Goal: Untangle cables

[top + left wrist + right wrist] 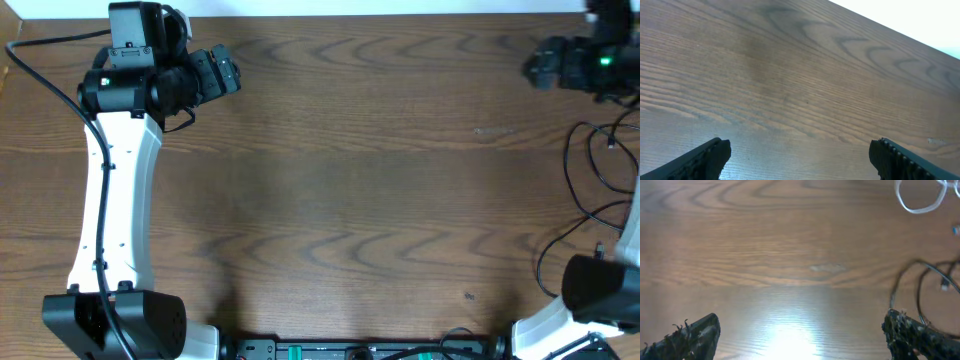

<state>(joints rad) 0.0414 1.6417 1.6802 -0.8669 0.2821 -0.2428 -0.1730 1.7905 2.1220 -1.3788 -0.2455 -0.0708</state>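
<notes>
- Your left arm (pixel 108 200) stood on the left side of the table (pixel 350 200). It was white w/ black joints and reached toward the far edge.
- Your left gripper (pixel 228 72) was near the far left corner, pointing right. The wrist cam showed the left gripper (pixel 800 155) w/ its fingers (pixel 705 159) spread wide. Nothing was btwn them, just wood.
- The middle of the table showed brown wood grain.
- Your right gripper (pixel 535 65) was near the far right corner, pointing left. Its wrist cam showed the right gripper (pixel 800 332) spread wide too, pinching nothing.
- The black cable (pixel 578 165) lay in loose loops by the right edge, close to your right arm's base. In the wrist cam the black cable (pixel 905 277) ran close by the right finger (pixel 920 335). You couldn't tell if they touched.
- The white cable (pixel 920 209) curled at the top right of that view, apart from the black one there.
</notes>
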